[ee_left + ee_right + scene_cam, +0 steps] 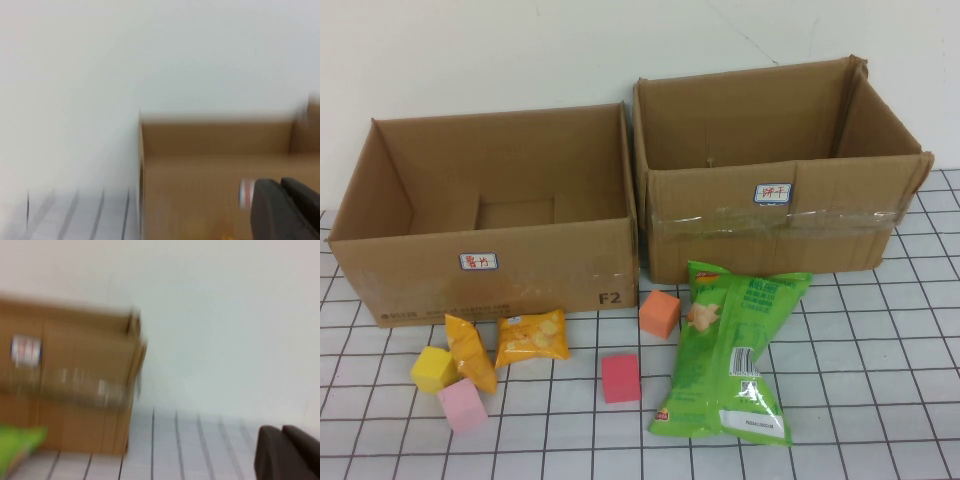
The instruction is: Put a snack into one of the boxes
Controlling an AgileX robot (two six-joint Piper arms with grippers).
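Note:
A large green chip bag (730, 355) lies on the grid table in front of the right cardboard box (770, 225). Two small yellow-orange snack packs (532, 338) (470, 352) lie in front of the left cardboard box (490, 262). Both boxes are open and look empty. Neither arm shows in the high view. My left gripper (282, 187) is shut and empty, facing the left box (200, 175) from a distance. My right gripper (281, 432) is shut and empty, off to the right of the right box (75, 380); a corner of the green bag (17, 445) shows there.
Foam cubes lie among the snacks: an orange one (660, 314), a red one (620, 378), a yellow one (433, 369) and a pink one (462, 405). A white wall stands behind the boxes.

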